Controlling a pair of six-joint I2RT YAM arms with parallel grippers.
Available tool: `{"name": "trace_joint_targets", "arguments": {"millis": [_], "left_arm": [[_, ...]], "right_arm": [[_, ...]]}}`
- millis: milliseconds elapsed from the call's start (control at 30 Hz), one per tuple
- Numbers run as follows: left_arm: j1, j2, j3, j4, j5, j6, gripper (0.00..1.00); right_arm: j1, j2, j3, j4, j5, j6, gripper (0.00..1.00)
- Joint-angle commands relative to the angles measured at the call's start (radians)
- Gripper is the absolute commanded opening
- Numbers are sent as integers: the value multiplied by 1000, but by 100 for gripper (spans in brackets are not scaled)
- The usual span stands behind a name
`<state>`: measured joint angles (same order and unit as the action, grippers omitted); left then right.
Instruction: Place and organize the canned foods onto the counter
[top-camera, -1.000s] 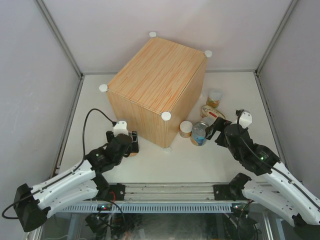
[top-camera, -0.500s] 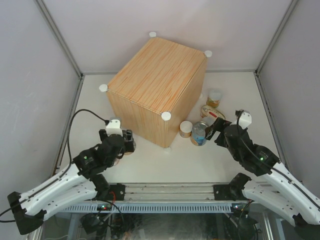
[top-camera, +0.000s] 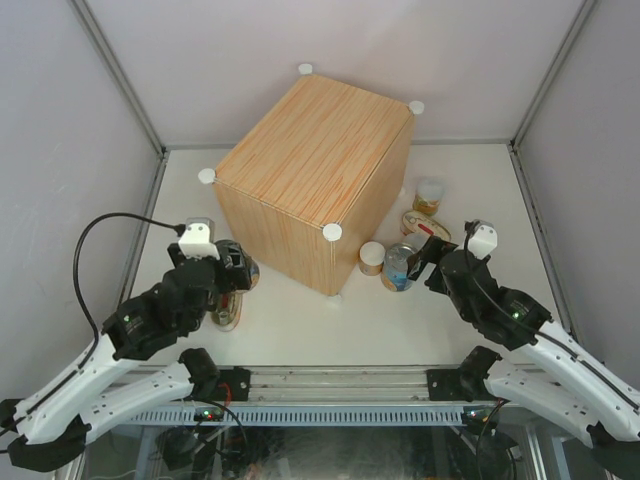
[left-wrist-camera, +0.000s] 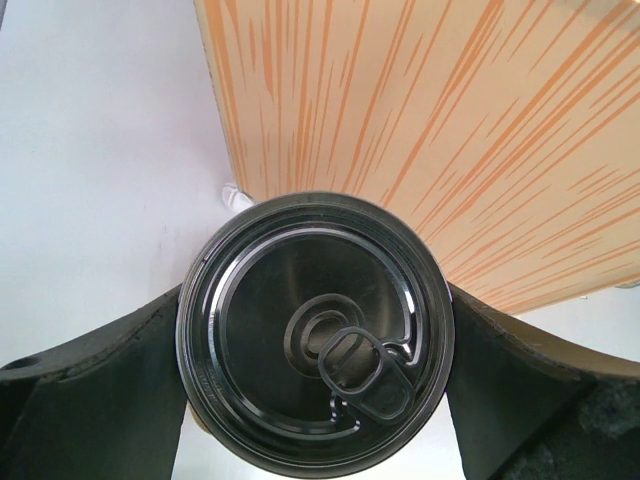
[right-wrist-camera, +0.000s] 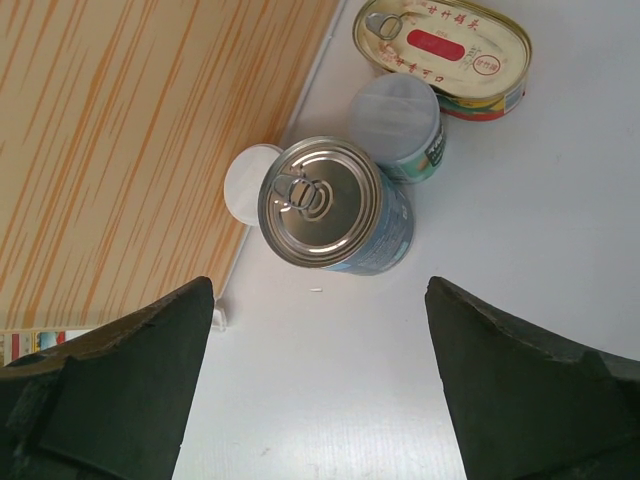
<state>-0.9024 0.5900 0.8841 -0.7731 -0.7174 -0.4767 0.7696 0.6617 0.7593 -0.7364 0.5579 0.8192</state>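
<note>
White desk: we see a big wood box on it. Our left tool grips a metal can right beside the box. Our right tool is spread wide, holding nothing, above a blue can on the desk.

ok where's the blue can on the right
Top view, right side: the blue can stands by the counter's near corner, between a small pale-lidded can and the right gripper.

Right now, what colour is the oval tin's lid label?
Red; the oval tin shows best in right wrist view.
</note>
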Motion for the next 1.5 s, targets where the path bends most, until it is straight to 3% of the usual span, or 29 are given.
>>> {"name": "trace_joint_targets", "arguments": {"millis": [0,433,1033,1467], "left_arm": [[-9,-11,146,94,-66,44,0],[-12,19,365,36,-95,129,0],[-7,422,912,175,-121,465,0],[218,667,1151,142,131,381,0]], "right_arm": [[25,4,5,52,35,12,86],[33,-3,-7,52,23,-14,86],[33,-9,51,18,14,-23,83],[34,-16,87,13,4,-38,82]]}}
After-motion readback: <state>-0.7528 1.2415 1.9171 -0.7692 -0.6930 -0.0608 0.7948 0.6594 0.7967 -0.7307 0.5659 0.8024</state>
